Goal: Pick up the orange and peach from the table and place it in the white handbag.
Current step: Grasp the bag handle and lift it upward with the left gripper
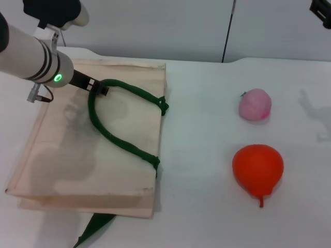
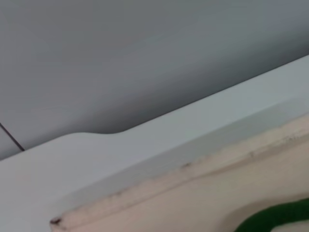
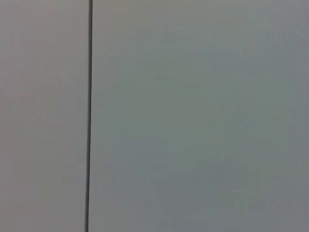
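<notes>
We take the white handbag (image 1: pixel 67 155) as our landmark: it lies flat on the table (image 1: pixel 207 170), its open edge and its green handle (image 1: pixel 121 142) turned toward the fruit. Our left gripper (image 1: pixel 98 89) sits over the bag's far half, right at the top of that handle loop, and its fingers are still part open around the rope there, not yet holding it; the left wrist view shows only the bag's far hem, a sliver of green and bare table beyond. The 2 fruits lie well apart from the bag, on its open-edge side: the peach (image 1: pixel 255 105) farther from us, the orange (image 1: pixel 258 167) nearer, neither touched. Our right gripper (image 1: pixel 320 11) shows only as a dark corner high above the table, far beyond the peach from the bag, and we cannot tell how its fingers stand; its wrist camera sees nothing but wall. We judge the step in hand to be opening the bag, with no fruit picked yet. The next move calls for closing on the handle and lifting it so the mouth gapes, then bringing the right arm down over 1 fruit; both have rounded sides, so a centred grip matters or they may roll away
</notes>
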You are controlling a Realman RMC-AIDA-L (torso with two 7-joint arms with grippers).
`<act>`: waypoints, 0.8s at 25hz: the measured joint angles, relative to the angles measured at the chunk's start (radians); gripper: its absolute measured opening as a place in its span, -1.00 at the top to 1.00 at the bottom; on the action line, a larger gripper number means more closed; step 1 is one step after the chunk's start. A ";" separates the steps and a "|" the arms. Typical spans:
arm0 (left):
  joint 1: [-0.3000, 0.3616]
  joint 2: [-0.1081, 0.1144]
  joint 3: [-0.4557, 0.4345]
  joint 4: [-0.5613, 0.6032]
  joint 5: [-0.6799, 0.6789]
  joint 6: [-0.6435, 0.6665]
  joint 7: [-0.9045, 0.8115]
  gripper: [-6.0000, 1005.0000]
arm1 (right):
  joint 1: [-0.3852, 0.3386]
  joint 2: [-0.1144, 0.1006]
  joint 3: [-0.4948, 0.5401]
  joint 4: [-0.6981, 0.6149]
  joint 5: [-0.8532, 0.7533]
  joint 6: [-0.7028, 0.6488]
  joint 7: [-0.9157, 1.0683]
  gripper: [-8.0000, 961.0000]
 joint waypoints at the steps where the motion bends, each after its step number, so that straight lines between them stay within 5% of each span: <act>1: -0.001 0.000 0.000 -0.004 0.000 0.005 0.000 -0.02 | 0.000 0.000 0.000 0.000 0.000 0.000 0.000 -0.82; 20: -0.027 -0.001 0.037 -0.076 -0.003 0.077 0.001 0.06 | 0.000 0.000 0.002 -0.002 0.000 0.011 -0.002 -0.82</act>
